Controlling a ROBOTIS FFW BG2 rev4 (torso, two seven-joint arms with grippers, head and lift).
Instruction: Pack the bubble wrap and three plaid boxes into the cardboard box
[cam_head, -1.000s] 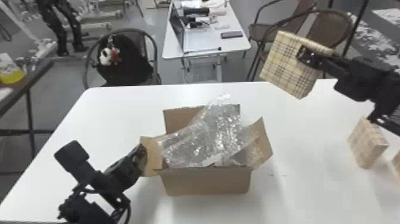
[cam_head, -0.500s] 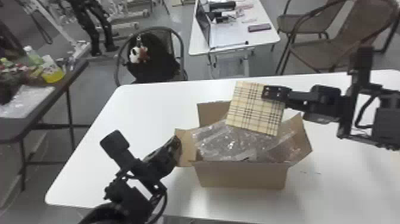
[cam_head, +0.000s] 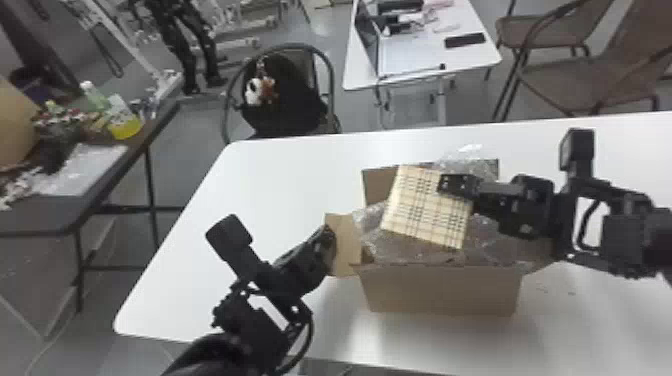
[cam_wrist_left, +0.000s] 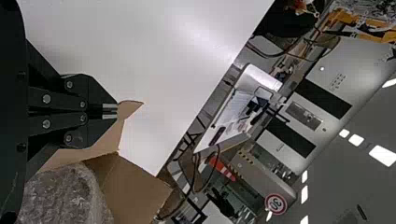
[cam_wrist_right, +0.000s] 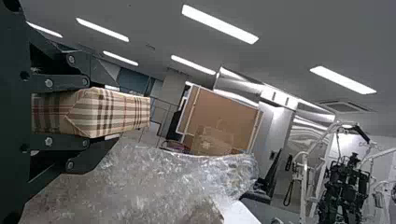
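My left gripper (cam_head: 328, 241) is at the left flap of the cardboard box (cam_head: 441, 290); in the left wrist view the left gripper (cam_wrist_left: 110, 111) is shut on that brown flap (cam_wrist_left: 127, 110). The box stands open on the table, with crumpled bubble wrap (cam_head: 400, 248) inside. Above the wrap, my right gripper (cam_head: 444, 186) holds a plaid box (cam_head: 425, 210) by its far right part, tilted over the opening. In the right wrist view the right gripper (cam_wrist_right: 100, 113) is shut on the plaid box (cam_wrist_right: 112, 112), with bubble wrap (cam_wrist_right: 154, 186) close beside it.
The white table (cam_head: 240, 190) extends around the cardboard box. Behind it are a chair with a black bag (cam_head: 282, 95), a small table with a laptop (cam_head: 410, 55), and brown chairs (cam_head: 590, 70). A dark side table (cam_head: 75, 215) stands at the left.
My right arm has carried the plaid box leftward and down over the cardboard box. The head view has turned left. My left gripper has stayed at the flap.
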